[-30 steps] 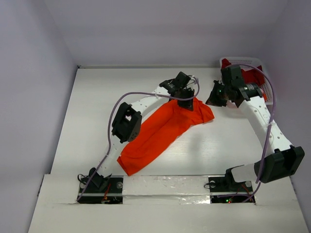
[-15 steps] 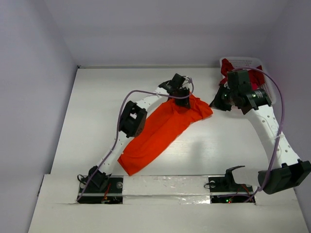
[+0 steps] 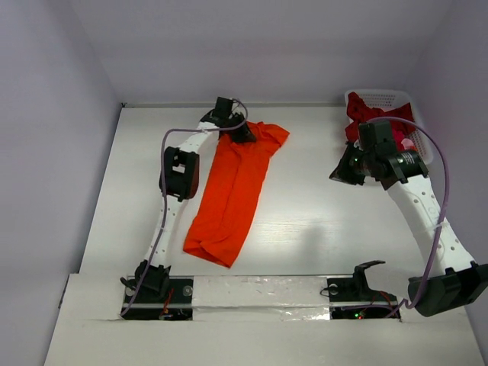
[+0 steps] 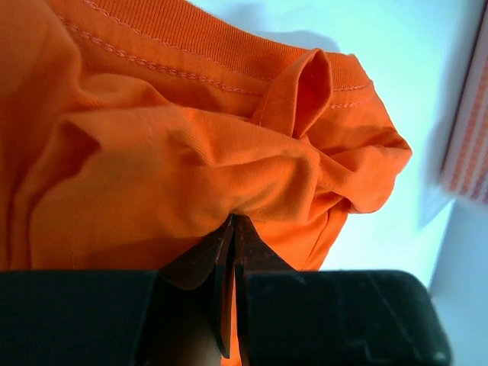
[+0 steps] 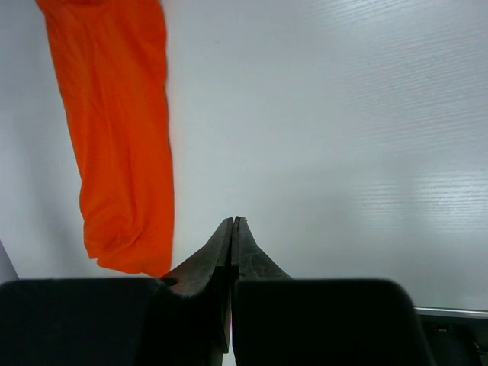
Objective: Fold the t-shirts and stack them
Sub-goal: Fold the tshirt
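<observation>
A bright orange t-shirt (image 3: pixel 229 191) lies bunched in a long strip on the white table, running from the far middle down toward the near left. My left gripper (image 3: pixel 244 133) is shut on the shirt's far end; in the left wrist view the jaws (image 4: pixel 233 219) pinch crumpled orange cloth (image 4: pixel 191 137) near a stitched hem. My right gripper (image 3: pixel 334 177) hovers shut and empty over bare table at the right (image 5: pixel 233 221), with the orange t-shirt (image 5: pixel 122 137) off to its left. A dark red t-shirt (image 3: pixel 372 114) lies heaped in the basket.
A white lattice basket (image 3: pixel 381 94) stands at the far right corner, just behind the right arm. Walls close off the table's far and side edges. A purple cable loops along each arm.
The left gripper has dragged the shirt's far end to the left and farther back, so the shirt now lies nearly lengthways. The right gripper has drawn back slightly to the right.
</observation>
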`<state>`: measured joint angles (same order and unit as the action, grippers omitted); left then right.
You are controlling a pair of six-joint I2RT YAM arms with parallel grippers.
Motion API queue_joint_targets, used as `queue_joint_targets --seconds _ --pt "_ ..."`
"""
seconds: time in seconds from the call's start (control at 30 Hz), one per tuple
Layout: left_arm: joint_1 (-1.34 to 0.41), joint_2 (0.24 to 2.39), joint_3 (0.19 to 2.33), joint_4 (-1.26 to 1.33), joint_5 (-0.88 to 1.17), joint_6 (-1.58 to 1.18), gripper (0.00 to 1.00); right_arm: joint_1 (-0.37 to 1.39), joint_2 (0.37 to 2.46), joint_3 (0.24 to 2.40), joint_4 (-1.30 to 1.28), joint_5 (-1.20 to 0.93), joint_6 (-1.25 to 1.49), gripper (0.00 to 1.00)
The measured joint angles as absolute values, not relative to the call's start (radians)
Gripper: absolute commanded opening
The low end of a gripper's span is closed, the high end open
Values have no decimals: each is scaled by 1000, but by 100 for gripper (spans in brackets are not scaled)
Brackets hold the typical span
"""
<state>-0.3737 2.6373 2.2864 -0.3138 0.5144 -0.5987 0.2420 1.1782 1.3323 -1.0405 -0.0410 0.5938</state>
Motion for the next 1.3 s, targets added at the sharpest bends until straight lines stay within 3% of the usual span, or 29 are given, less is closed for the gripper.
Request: queue_joint_targets --seconds 0.5,0.7,0.9,1.13,1.3 --pt "-202 2625 2234 -229 572 -756 0 242 1192 1320 -1030 -52 598 0" --pt "-195 2497 2188 -242 557 -780 0 242 1203 1292 -1016 -54 588 0" --pt "-183 2194 2088 -216 481 -742 0 276 1262 1292 -990 -65 545 0" --pt "-217 1620 1617 -252 192 -669 0 573 1538 1317 -925 -92 519 0" --pt "-234 1424 1299 -331 68 -659 0 672 1718 1368 -884 -135 511 0"
